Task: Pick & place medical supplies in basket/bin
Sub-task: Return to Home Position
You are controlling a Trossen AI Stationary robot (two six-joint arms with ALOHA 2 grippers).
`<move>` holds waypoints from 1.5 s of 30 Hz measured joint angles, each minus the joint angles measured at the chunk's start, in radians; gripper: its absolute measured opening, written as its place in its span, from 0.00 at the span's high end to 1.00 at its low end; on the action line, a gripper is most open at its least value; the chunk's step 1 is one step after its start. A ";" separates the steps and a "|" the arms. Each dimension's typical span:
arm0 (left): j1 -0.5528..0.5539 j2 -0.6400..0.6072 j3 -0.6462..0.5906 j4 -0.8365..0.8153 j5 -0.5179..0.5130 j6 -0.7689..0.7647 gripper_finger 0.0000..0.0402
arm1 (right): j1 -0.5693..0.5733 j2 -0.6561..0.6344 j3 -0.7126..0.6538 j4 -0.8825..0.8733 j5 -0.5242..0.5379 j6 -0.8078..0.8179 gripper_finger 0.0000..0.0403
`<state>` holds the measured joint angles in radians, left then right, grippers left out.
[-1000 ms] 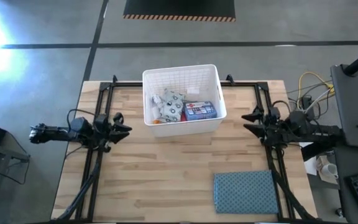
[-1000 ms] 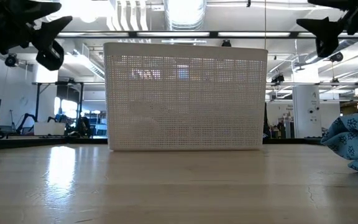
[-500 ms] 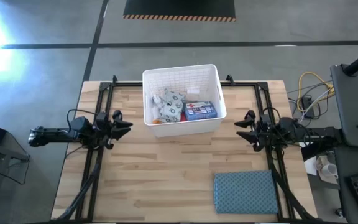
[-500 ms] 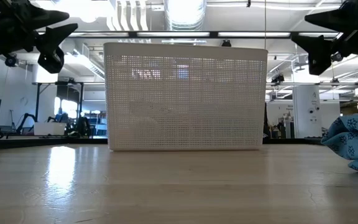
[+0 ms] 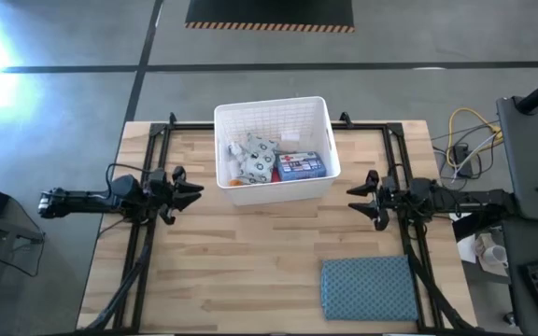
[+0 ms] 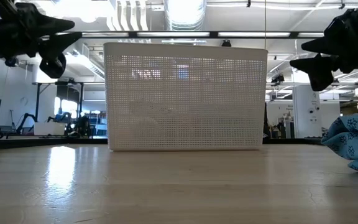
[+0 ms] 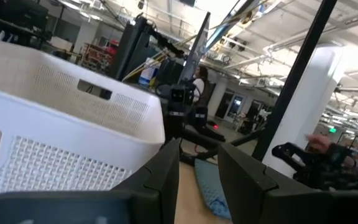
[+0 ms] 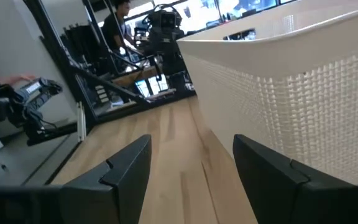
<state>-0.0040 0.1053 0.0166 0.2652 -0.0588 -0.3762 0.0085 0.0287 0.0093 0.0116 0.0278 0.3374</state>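
The white gridded basket (image 5: 274,149) stands on the table's far middle; it also shows in the low view (image 6: 185,96). Inside lie the blue first-aid box (image 5: 300,166), a white patterned packet (image 5: 255,154) and an orange pack (image 5: 236,182), all resting on the basket floor. My left gripper (image 5: 190,187) hovers open, left of the basket and above the table (image 6: 61,43), its fingers pointing past the basket's near side. My right gripper (image 5: 361,198) hovers open to the basket's right (image 6: 309,56), holding nothing.
A blue-grey patterned cloth (image 5: 369,287) lies flat near the table's near right corner and shows at the low view's right edge (image 6: 356,146). Black frame rails run along the table's left and right sides. Bare wood spans the near middle (image 5: 250,261). A person stands far off in the room (image 8: 114,25).
My right gripper has moved toward the table's middle and near edge and sunk a little, staying open. My left gripper has crept slightly toward the basket. The basket, its contents and the cloth have kept still.
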 joint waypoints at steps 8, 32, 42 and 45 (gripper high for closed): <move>0.005 -0.049 -0.006 -0.071 0.000 0.000 0.77 | 0.000 -0.023 0.000 0.000 -0.002 0.002 0.46; 0.171 -0.102 -0.006 -0.098 0.000 0.000 0.77 | 0.000 -0.029 0.000 0.000 -0.001 0.002 0.46; 0.174 -0.016 -0.006 -0.108 0.001 0.000 0.77 | 0.000 -0.025 0.000 0.000 -0.001 0.002 0.46; 0.174 0.009 -0.006 -0.116 0.001 0.000 0.77 | 0.000 -0.024 0.000 0.000 0.000 0.002 0.46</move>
<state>0.1699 0.1143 0.0105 0.1489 -0.0582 -0.3763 0.0086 0.0044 0.0097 0.0118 0.0273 0.3397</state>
